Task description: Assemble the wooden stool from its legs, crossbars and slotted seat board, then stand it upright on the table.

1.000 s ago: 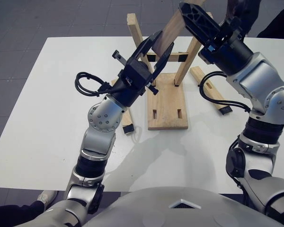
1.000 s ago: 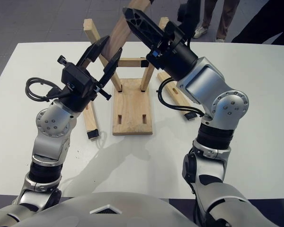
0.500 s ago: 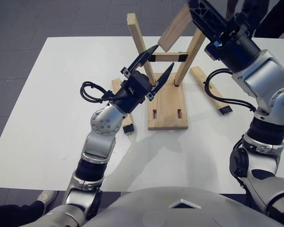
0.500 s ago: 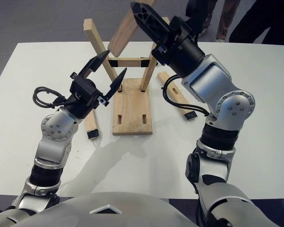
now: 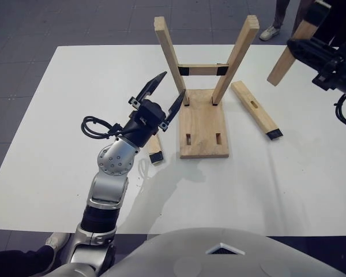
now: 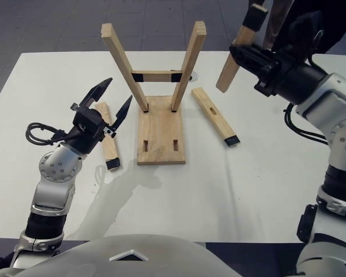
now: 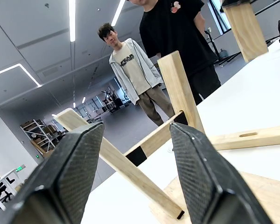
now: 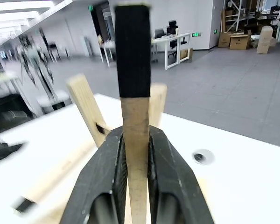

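The seat board lies flat on the white counter. Two upright legs stand on its far end and splay away from each other toward their tops. A short crossbar with black-wrapped ends joins them, well above the seat board. Where those legs meet the wood looks seated, but I cannot tell how deep they sit. Two open slots show at the near end of the seat board.

Right of the seat board, a loose leg lies flat on the counter at an angle, with its black-capped end toward me and a slot cut in its upper face. Left of the seat board, a second loose leg lies beside the long edge, not touching it, black cap toward me.

My left end effector hangs above that second loose leg, left of the seat board. Its two fingers are spread wide and nothing is between them.

My right end effector is up in the air, off to the right of the seat board and beyond it. It is clamped on a third leg, gripped partway along with the black-capped end pointing up and the bare end slanting down toward the seat board, clear of the counter.
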